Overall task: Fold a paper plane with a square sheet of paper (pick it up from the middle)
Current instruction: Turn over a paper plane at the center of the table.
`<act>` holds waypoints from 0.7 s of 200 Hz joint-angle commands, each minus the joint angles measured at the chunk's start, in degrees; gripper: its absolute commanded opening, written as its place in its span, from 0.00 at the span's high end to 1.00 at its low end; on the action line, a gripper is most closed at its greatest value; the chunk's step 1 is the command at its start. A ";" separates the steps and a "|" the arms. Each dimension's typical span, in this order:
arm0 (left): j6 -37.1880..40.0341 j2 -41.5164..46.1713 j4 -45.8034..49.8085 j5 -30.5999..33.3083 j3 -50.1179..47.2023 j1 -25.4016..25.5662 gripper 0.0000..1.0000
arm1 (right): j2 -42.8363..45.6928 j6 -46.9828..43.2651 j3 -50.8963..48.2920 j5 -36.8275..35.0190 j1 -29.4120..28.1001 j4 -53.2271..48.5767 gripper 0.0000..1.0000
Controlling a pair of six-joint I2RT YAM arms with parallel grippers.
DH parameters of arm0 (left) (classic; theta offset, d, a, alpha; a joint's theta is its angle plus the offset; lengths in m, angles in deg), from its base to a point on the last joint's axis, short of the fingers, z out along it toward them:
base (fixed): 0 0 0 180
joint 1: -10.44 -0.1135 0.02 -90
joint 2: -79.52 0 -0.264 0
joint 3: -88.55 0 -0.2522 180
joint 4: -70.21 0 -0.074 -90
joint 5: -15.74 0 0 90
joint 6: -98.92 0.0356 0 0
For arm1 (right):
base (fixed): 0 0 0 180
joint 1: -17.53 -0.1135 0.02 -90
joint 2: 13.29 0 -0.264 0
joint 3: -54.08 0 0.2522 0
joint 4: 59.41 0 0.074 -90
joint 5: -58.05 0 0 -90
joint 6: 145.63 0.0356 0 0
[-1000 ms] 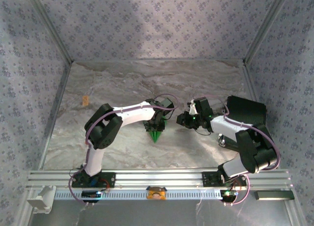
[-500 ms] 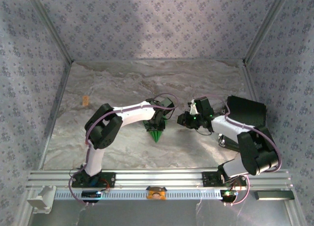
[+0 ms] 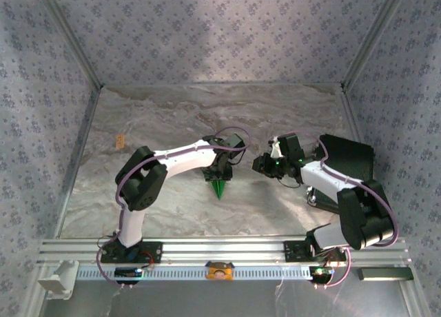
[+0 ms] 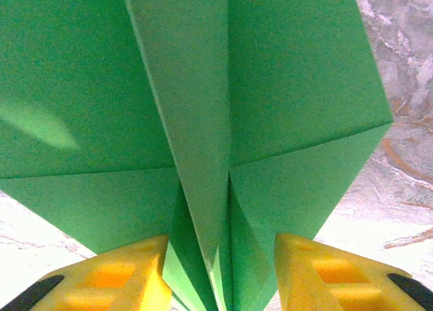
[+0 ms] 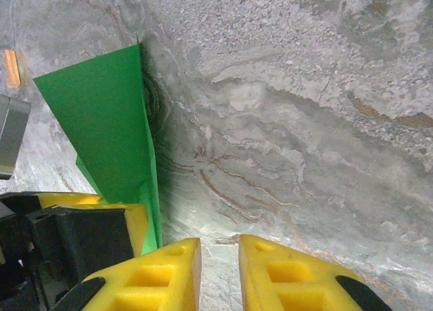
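The paper plane [image 3: 219,187] is a slim bright green dart lying mid-table with its tip toward the near edge. My left gripper [image 3: 222,171] sits over its wide end. In the left wrist view the folded green layers [image 4: 203,108] fan out between the yellow fingers [image 4: 128,274] which stand apart, so the left gripper [image 4: 222,270] is part open, not shut on the plane. My right gripper [image 3: 258,165] hovers just right of it. Its fingertips [image 5: 220,270] stand a narrow gap apart over bare table, with the plane's wing [image 5: 101,122] to their left.
A small orange block [image 3: 120,140] lies far left on the marble table [image 3: 172,117]. A black box [image 3: 348,158] sits at the right, beside the right arm. Patterned walls close in three sides. An aluminium rail [image 3: 220,248] runs along the near edge.
The right gripper has drifted slightly right and away from the plane. The left arm and the plane have shifted a little toward the far side.
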 commanded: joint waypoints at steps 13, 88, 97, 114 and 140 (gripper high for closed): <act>3.67 4.14 3.12 2.05 2.00 0.66 0.57 | 1.41 -3.18 2.15 -0.28 0.67 -2.14 0.76; 11.22 25.93 -4.93 20.66 -8.46 0.25 0.33 | 13.04 -13.72 7.46 -16.14 1.29 -10.24 0.54; 12.98 29.25 -7.08 23.47 -11.47 -0.78 0.28 | 14.96 -16.72 8.51 -22.07 1.11 -11.29 0.50; 16.22 34.66 -11.79 28.53 -17.42 -4.26 0.15 | 17.44 -21.27 8.87 -33.15 1.34 -10.42 0.44; 22.05 40.28 -16.92 31.87 -25.10 -13.65 0.10 | 17.81 -32.76 3.38 -44.01 2.23 0.35 0.32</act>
